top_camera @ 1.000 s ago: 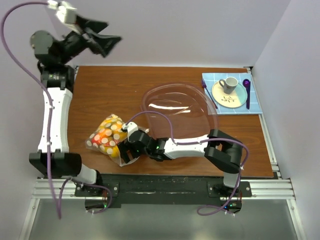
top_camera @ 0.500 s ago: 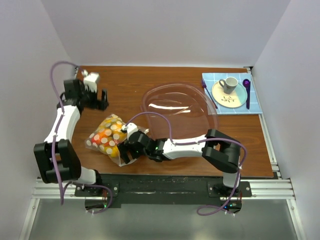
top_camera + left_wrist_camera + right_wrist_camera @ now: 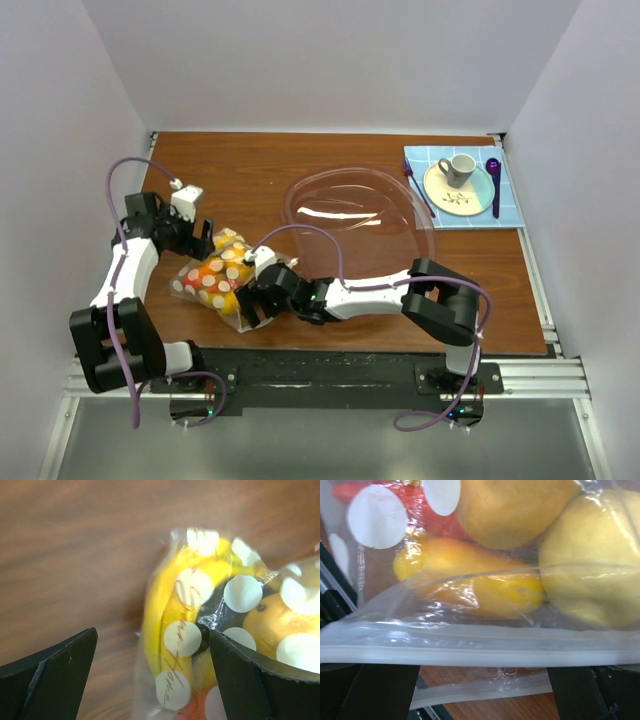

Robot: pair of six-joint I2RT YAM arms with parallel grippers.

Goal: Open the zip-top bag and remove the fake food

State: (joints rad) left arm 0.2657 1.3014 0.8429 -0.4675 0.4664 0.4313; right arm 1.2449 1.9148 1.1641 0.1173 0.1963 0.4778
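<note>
On the table (image 3: 250, 170), both jaws gape at the zip-top bag (image 3: 210, 275), dots (image 3: 243, 593) obscuring fake food (image 3: 167, 605).

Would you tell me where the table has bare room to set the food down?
The table is bare at its far-left corner, between the left gripper and the pink bowl, and in front of the blue mat. Crowded near-left: the zip-top bag and right gripper.

Wooden table (image 3: 250, 180) — zip-top bag (image 3: 210, 275), bowl (image 3: 385, 245), placemat (image 3: 507, 216)

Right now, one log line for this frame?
left fingers: open, over far end of bag | right fingers: open, at zip strip | food: inside bag
</note>
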